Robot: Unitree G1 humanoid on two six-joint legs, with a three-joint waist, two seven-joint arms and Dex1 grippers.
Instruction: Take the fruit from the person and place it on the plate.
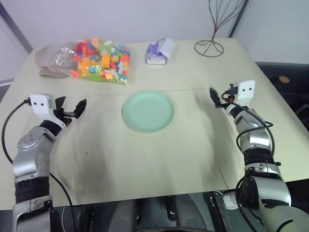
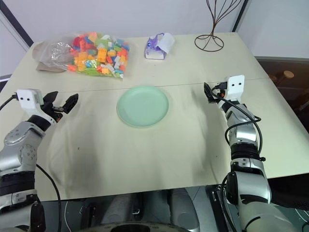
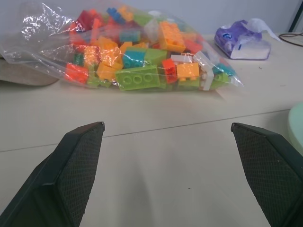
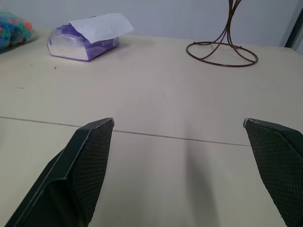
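**Both claws wide and empty, waiting for the handover**

Your left gripper (image 1: pixel 72 108) sits at the left edge of the frame, jaws spread wide with nothing between them; your right gripper (image 2: pixel 208 93) at centre right is just as wide and just as empty. The plate (image 1: pixel 147 111) lies bare in the middle of the table (image 1: pixel 145 159), between the two arms. No fruit or person's hand is visible, so the step in hand looks like waiting. Keep the jaws wide and level above the table. When the fruit comes, I would close across its narrow middle, not its tip. The bag of bricks (image 1: pixel 101 60) and tissue pack (image 1: pixel 160 51) sit in the upper part, well apart from the plate.
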